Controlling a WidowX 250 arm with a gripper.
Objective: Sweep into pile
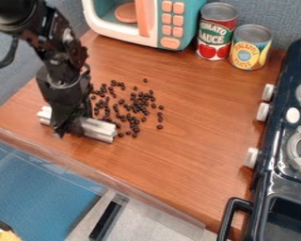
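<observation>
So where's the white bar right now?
In the camera view, the white bar is at the left, in the gripper, near the lower edge of the counter, with the dark beans above and right.

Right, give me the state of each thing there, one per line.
Gripper: closed on the pale bar, at the left of the counter.
Pale bar: held, lying lengthwise beside the beans.
Dark beans: loosely scattered, not in one tight pile.
Red and green can: upright.
Yellow and blue can: upright.
Toy microwave: standing upright; its door looks shut.
</observation>
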